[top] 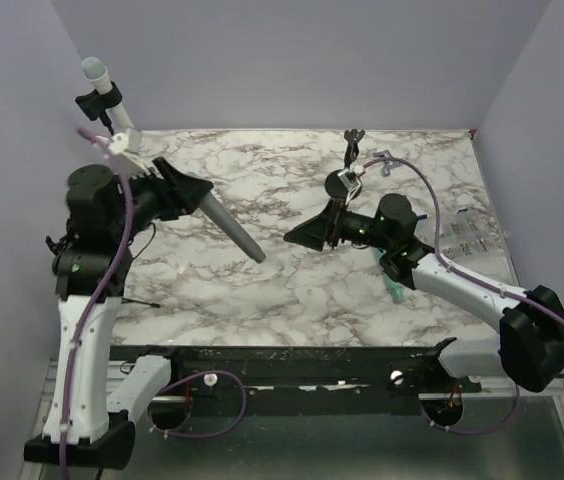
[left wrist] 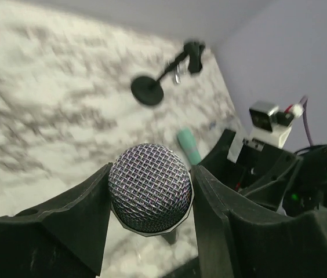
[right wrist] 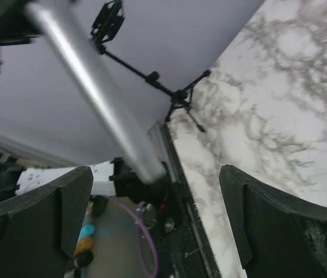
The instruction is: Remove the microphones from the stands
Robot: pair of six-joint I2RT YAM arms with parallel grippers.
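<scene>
My left gripper (top: 190, 192) is shut on the microphone (top: 234, 230) and holds it in the air above the left of the marble table. In the left wrist view its silver mesh head (left wrist: 149, 186) sits clamped between my fingers (left wrist: 150, 194). The grey handle points toward the table's middle and crosses the right wrist view (right wrist: 94, 81). A small black stand with a round base (top: 340, 183) and an empty clip (top: 354, 137) stands at the back; it also shows in the left wrist view (left wrist: 147, 91). My right gripper (top: 302, 235) is open and empty (right wrist: 157, 214), facing the handle's tip.
A tall black tripod stand (right wrist: 181, 95) with a clip (right wrist: 106, 20) stands at the table's left edge, its clip at the far left (top: 92, 100) beside a white tube with a grey tip (top: 96, 70). A teal object (top: 397, 293) lies under my right arm. Walls close three sides.
</scene>
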